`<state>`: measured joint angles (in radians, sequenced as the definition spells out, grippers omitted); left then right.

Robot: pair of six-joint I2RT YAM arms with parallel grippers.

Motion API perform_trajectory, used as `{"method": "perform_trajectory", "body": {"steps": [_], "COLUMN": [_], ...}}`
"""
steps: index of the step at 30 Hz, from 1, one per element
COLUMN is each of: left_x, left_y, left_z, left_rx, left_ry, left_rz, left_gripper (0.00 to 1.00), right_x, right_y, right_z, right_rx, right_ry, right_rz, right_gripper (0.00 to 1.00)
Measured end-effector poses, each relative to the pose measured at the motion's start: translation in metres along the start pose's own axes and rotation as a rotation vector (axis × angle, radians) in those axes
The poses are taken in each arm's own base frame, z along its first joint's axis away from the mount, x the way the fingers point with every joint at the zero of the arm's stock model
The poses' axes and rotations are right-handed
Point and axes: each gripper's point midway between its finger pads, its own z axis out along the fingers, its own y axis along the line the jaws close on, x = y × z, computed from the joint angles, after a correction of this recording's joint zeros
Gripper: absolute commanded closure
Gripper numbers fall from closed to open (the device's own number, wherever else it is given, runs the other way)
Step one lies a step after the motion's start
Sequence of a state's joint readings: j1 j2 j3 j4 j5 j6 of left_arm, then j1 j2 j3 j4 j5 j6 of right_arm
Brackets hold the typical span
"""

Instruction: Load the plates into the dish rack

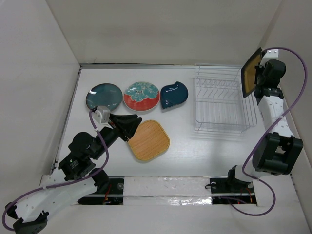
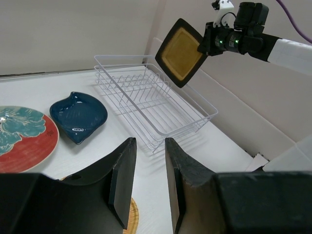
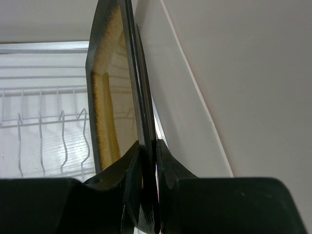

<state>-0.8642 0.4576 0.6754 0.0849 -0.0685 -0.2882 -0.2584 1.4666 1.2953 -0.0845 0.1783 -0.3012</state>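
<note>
My right gripper pinches the black-rimmed tan plate by its rim, holding it upright above the dish rack's far right corner. My left gripper, fingers slightly open, hangs high above the tan woven plate's left edge, mid-table. The dark teal plate, floral plate and navy leaf plate line the table's far edge.

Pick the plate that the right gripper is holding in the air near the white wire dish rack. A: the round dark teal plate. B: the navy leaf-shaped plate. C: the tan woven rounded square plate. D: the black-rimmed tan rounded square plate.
D: the right gripper is clamped on the rim of the black-rimmed tan rounded square plate, held on edge by the white wire dish rack.
</note>
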Motion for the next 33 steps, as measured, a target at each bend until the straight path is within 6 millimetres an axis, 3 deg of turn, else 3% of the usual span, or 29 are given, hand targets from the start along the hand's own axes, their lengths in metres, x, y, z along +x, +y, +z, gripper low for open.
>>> {"method": "perform_trajectory", "body": {"steps": [13, 19, 24, 33], "left_x": [0.0, 0.0, 0.0, 0.0], "left_y": [0.001, 0.001, 0.001, 0.001], "left_z": [0.0, 0.0, 0.0, 0.0], "left_rx": [-0.005, -0.006, -0.006, -0.006], "left_ry": [-0.001, -0.002, -0.002, -0.002], "left_rz": [0.002, 0.002, 0.002, 0.002], "left_gripper": [0.73, 0.73, 0.73, 0.73], "right_x": [0.008, 0.009, 0.022, 0.02], "right_y": [0.01, 0.026, 0.04, 0.031], "right_z": [0.007, 0.009, 0.014, 0.013], "right_rx": [0.003, -0.007, -0.02, 0.011], "right_ry": [0.025, 0.02, 0.047, 0.041], "right_rz": [-0.023, -0.052, -0.081, -0.067], "right_gripper": [1.0, 1.0, 1.0, 1.0]}}
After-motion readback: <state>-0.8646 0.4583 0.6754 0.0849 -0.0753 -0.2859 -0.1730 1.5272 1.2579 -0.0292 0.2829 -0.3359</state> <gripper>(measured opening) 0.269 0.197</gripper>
